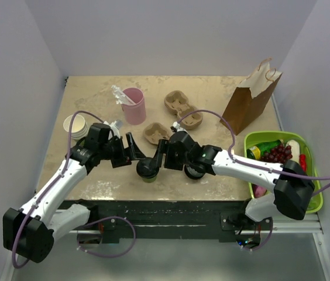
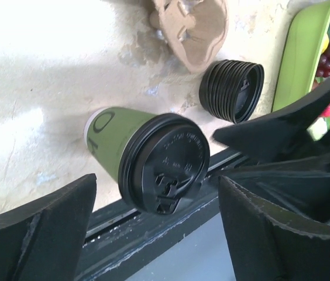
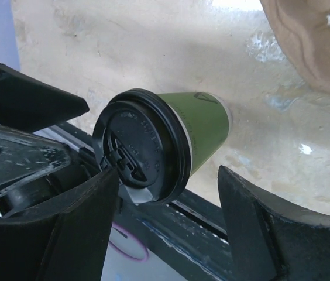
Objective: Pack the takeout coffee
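The takeout coffee, a small olive-green paper cup with a black lid, stands upright near the table's front edge. It also shows in the left wrist view and the right wrist view. My left gripper is just left of it, open, its fingers wide on either side of the lid without touching. My right gripper is just right of the cup, open too. One of its fingers sits close in front of the lid edge. Neither gripper holds the cup.
A stack of black lids lies right of the cup. Two pulp cup carriers, a pink tumbler and a brown paper bag stand behind. White paper cups sit at the left, a green food tray at the right.
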Tool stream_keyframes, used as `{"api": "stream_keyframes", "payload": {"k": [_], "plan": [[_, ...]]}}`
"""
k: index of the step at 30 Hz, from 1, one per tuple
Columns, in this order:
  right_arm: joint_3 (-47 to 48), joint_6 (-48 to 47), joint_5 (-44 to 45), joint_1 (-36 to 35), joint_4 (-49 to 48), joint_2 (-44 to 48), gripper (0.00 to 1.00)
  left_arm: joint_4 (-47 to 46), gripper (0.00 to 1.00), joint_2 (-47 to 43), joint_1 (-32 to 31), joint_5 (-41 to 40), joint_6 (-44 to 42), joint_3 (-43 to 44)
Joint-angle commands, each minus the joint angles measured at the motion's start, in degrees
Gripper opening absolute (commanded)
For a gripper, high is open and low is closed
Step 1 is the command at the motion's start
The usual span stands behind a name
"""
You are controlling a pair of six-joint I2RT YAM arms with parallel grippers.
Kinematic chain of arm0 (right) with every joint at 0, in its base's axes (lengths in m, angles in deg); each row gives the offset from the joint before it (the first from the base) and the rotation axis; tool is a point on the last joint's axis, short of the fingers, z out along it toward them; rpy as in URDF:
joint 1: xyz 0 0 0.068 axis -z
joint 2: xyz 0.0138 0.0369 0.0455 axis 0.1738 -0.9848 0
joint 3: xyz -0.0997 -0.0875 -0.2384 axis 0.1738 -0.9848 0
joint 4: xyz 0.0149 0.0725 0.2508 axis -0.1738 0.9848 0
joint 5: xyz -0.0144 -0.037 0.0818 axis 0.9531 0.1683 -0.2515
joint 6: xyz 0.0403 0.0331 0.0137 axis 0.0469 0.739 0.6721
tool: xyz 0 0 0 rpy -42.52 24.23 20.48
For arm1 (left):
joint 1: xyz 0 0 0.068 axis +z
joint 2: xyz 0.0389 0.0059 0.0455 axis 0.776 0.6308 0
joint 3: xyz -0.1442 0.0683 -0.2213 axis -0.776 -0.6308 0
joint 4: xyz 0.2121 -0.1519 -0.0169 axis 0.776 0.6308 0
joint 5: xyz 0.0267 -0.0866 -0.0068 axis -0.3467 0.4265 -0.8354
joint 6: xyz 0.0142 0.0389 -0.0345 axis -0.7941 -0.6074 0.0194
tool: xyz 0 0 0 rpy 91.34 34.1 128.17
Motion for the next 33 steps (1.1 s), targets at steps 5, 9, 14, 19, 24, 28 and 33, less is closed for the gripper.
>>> {"api": "stream_keyframes", "payload": {"k": [5,9,14,19,24,28,33], "plan": [[-3.95,11.44,-6.24,-0.30,-12.45,-1.82,0.69,-6.75,0.79,2.09,-0.05,2.05,-2.05,-2.79],[-4.22,12.67,-7.12,-0.83,-11.40,-3.05,0.68,-7.89,0.75,2.09,-0.14,1.61,-1.79,-4.02],[-5.10,14.78,-7.65,-1.18,-12.98,-3.67,0.67,-8.69,0.68,2.80,-0.58,1.35,-1.61,-5.34],[-6.50,16.54,-7.21,-1.27,-13.24,-2.71,0.62,-8.69,0.58,2.62,-1.28,0.21,-0.65,-7.45],[-6.85,17.77,-7.65,-1.36,-13.59,-2.53,0.57,-8.78,0.53,-0.45,-3.13,-2.78,2.60,-9.64],[-6.59,18.39,-7.74,-1.36,-14.29,-3.14,0.49,-8.25,0.52,-2.82,-4.71,-5.94,5.68,-10.79],[-6.33,18.39,-7.65,-1.44,-13.86,-3.23,0.41,-6.40,0.52,-6.25,-5.06,-8.23,8.05,-12.46]]}}
